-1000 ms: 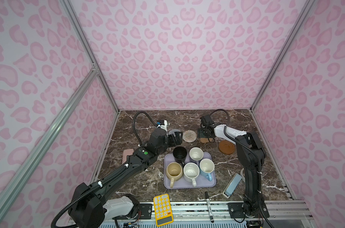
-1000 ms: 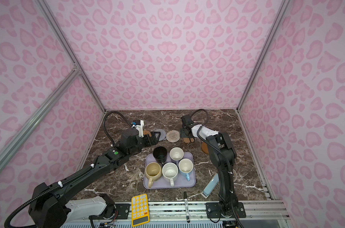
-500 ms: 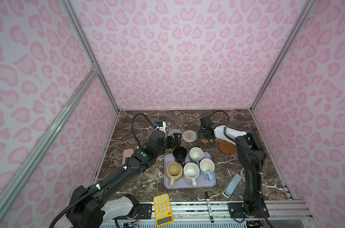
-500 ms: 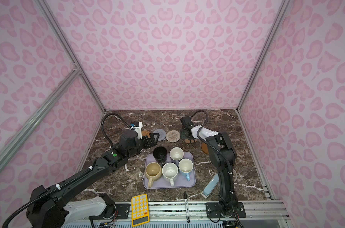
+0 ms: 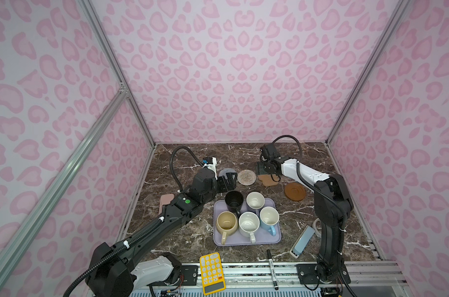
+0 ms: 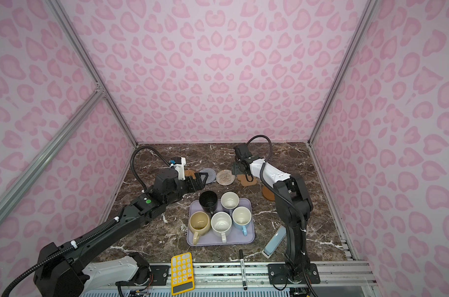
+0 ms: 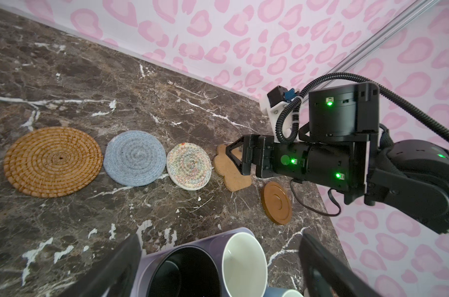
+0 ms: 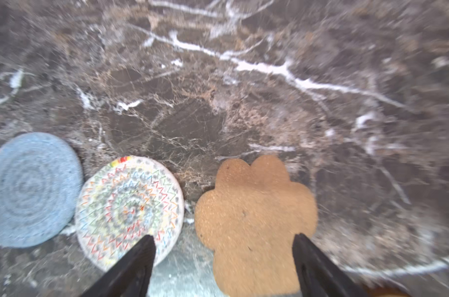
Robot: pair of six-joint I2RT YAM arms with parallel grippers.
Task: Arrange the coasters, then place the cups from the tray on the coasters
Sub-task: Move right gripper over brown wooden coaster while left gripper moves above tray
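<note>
You have a counter (image 7: 89, 77) with a polished dark-brown marble look, white-veined and faintly glossy. The orange-tan coaster (image 7: 53, 162) is coiled straw-like fibre, rough and ribbed. The grey-blue coaster (image 7: 134, 161) and the cream coaster (image 7: 188, 166) are soft coiled cord, matt, the cream one flecked with coloured stitching. The flower coaster (image 8: 254, 218) looks like grainy cork. The brown disc (image 7: 276, 203) is smooth wood with a low sheen. The cups (image 5: 248, 223) look glazed and shiny, and the tray (image 5: 262, 239) looks like smooth matt plastic.

Tray (image 5: 246, 240): five upright mugs (image 5: 248, 223) are carried.
Coasters: a grey-blue coaster (image 5: 224, 171), cream coaster (image 5: 246, 177), flower coaster (image 5: 267, 181) and brown disc (image 5: 294, 191) are lined up on the surface (image 5: 295, 213) behind it.
Left gripper (image 5: 230, 180): held over the tray.
Right gripper (image 5: 260, 171): held over the flower coaster.
</note>
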